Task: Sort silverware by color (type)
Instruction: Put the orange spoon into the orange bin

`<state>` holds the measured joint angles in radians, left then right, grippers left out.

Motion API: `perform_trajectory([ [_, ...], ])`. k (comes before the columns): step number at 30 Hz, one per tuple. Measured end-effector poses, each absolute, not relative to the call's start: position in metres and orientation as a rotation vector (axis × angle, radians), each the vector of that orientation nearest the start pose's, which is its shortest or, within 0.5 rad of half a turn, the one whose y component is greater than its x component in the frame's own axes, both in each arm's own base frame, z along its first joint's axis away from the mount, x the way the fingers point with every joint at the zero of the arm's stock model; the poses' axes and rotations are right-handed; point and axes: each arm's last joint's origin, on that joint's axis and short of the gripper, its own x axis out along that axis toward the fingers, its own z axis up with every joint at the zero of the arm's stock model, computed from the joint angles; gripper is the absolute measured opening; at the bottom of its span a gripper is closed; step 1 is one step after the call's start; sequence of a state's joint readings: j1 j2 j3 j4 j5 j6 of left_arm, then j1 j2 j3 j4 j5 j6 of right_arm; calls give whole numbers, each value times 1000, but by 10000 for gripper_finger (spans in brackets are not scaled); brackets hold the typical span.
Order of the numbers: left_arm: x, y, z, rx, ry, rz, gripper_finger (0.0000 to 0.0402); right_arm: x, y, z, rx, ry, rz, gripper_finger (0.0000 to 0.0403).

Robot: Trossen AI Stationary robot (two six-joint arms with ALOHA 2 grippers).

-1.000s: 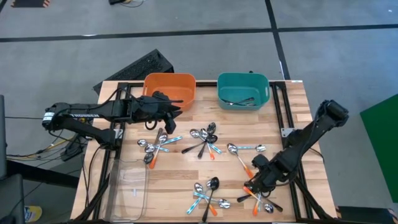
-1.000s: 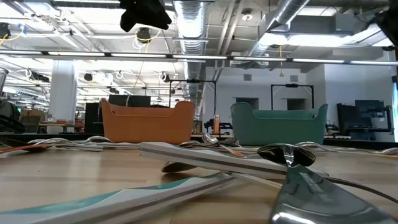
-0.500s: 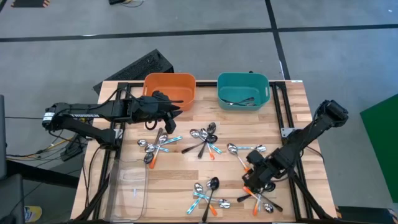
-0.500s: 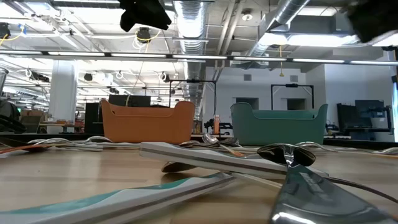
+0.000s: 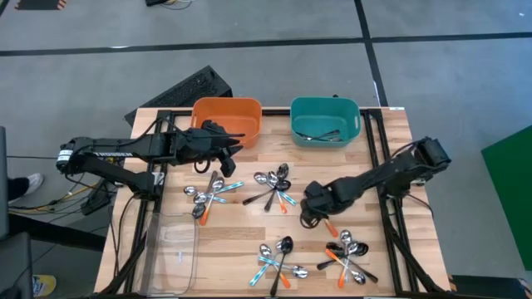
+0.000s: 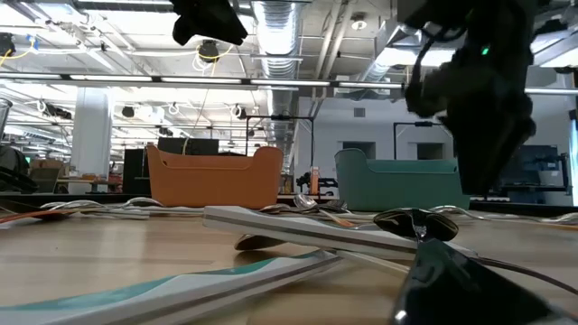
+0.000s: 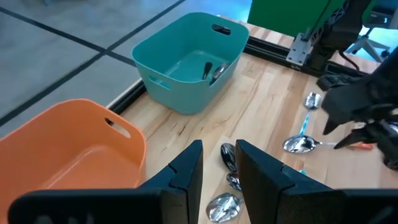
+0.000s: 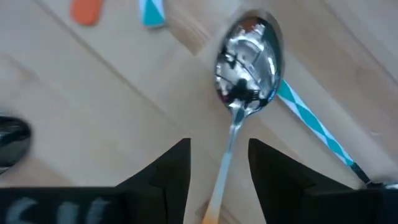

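Right end effector (image 5: 314, 209): moved from the counter's near-right spoon cluster (image 5: 347, 259) to mid-counter; fingers parted, straddling an orange-handled spoon (image 8: 244, 127), ungrasped. Pick pending. Left end effector (image 5: 226, 147): narrow gap, empty, beside the orange bin (image 5: 226, 110).

The right gripper (image 8: 217, 177) hangs open over a spoon (image 8: 247, 59), its fingers (image 8: 165, 171) flanking the handle above the table (image 8: 81, 112).
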<state>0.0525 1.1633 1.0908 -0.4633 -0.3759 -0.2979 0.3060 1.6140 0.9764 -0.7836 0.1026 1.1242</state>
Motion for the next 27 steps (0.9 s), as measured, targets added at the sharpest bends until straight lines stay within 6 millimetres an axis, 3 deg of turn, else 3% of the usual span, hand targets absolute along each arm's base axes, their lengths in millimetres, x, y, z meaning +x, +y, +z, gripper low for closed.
perform_trajectory([
  [9, 239, 23, 336, -199, 525, 502, 83, 274, 81, 145, 656, 1414, -636, 190],
  [13, 238, 24, 334, -189, 554, 505, 83, 278, 80, 139, 655, 1430, -617, 143],
  [17, 237, 26, 333, -206, 559, 514, 83, 281, 71, 140, 665, 1430, -604, 60],
  [20, 235, 27, 335, -232, 549, 496, 83, 283, 60, 148, 664, 1377, -584, 16],
  [27, 229, 31, 340, -268, 523, 499, 83, 293, 24, 205, 683, 1026, -485, 16],
])
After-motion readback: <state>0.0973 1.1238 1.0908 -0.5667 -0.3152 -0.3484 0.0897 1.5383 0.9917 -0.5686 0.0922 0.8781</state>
